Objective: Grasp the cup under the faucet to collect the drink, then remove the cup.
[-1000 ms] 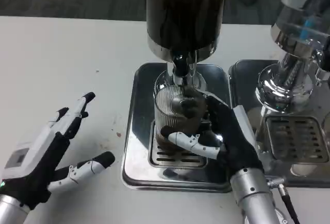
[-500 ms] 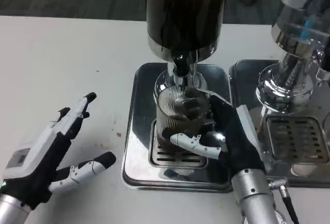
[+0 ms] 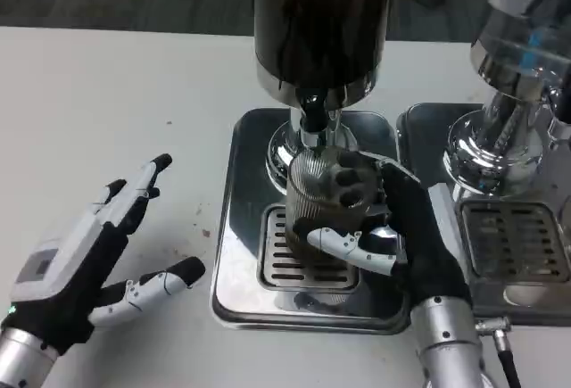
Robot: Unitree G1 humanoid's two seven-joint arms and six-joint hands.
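1. The cup (image 3: 314,194) stands on the drip tray (image 3: 234,263), shifted to the right and front of the faucet (image 3: 311,125), on its way out from under it.
2. The right hand (image 3: 393,227) wraps its fingers around the cup, moving it away from the faucet.
3. The left hand (image 3: 85,259) rests left of the tray, fingers spread, holding nothing and apparently waiting.

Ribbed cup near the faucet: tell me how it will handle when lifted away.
The ribbed cup looks rigid; its ridges probably help the right hand grip. Open-topped and apparently holding dark drink, it may spill if tilted.
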